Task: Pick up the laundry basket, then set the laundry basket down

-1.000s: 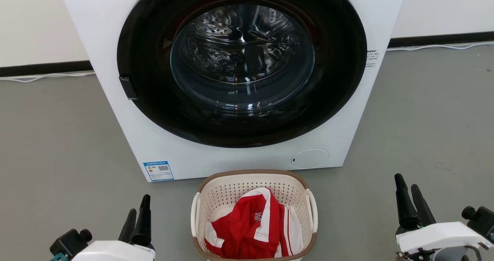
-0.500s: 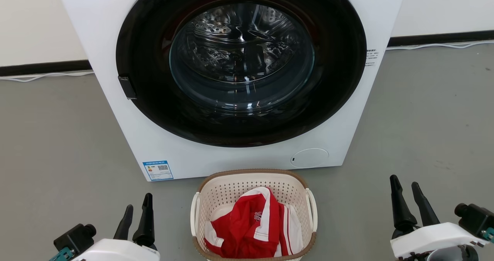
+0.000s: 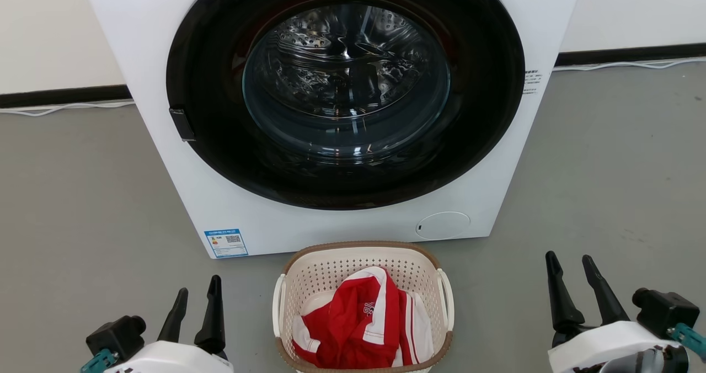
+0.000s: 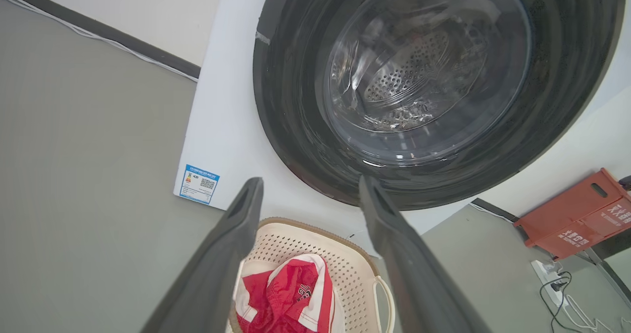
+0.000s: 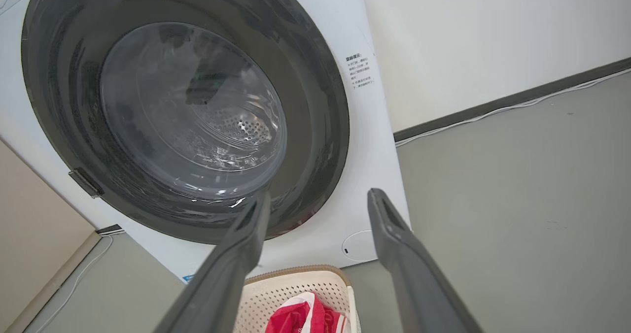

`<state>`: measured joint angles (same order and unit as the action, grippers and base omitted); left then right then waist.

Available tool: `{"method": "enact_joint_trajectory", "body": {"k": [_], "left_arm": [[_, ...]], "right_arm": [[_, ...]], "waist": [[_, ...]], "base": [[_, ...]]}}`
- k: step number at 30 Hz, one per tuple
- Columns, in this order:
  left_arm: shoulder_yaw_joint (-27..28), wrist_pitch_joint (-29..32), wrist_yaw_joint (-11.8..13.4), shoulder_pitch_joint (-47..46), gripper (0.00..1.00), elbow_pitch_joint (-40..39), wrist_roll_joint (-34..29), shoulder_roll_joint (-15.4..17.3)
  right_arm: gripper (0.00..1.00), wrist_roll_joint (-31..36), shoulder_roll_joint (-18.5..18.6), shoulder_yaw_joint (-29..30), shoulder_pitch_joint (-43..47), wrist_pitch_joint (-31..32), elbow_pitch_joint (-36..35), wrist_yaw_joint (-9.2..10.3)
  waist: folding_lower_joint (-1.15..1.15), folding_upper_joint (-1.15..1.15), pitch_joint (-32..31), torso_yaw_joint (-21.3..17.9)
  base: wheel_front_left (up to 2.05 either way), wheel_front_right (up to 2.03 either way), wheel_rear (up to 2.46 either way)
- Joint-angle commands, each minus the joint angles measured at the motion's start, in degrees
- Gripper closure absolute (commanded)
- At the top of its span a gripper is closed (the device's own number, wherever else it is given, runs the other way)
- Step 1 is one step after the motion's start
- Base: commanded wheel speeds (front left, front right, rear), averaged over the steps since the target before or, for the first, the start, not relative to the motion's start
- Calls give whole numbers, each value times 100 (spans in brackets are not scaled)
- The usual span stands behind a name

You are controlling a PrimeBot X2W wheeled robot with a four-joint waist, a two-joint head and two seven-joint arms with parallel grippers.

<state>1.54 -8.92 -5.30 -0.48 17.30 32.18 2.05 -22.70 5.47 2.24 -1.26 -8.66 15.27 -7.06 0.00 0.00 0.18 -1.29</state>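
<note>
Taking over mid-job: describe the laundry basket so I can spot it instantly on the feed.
Find the big white front-loading washing machine with its round black door. On the grey floor directly before it sits a brown-rimmed cream perforated plastic basket. Nothing else nearby has white loop handles or holds a red-and-white garment.

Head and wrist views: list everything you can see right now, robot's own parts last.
washer: one, white with black round door, on the floor by the wall
laundry basket: one, cream with brown rim, on the floor before the washer
garment: one, red and white, inside the laundry basket
label: one, blue, washer's lower front corner
crate: one, orange-red, beyond the washer
floor: grey
left pincer: one, dark, open, empty, left of the laundry basket
right pincer: one, dark, open, empty, right of it
</note>
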Motion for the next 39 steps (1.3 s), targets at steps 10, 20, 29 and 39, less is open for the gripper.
{"method": "enact_joint_trajectory", "body": {"k": [10, 20, 29, 39], "left_arm": [[74, -234, 24, -174, 0, -165, -764, 69], [71, -402, 34, -177, 0, -155, -1448, 75], [55, -552, 43, -183, 0, -124, -2027, 81], [58, -608, 46, -177, 0, -113, -2247, 83]], "right_arm": [[0, 809, 145, -153, -178, -258, -123, -35], [0, 1511, 130, -177, -157, -427, -68, -39], [0, 2083, 87, -121, -142, -577, -10, -42], [0, 2274, 68, -103, -158, -634, 54, -43]], "waist": [[0, 0, 9, -17], [0, 0, 29, -56], [0, 0, 31, -71], [0, 0, 23, -69]], "base": [[0, 0, 0], [0, 0, 0], [0, 0, 0], [0, 0, 0]]}}
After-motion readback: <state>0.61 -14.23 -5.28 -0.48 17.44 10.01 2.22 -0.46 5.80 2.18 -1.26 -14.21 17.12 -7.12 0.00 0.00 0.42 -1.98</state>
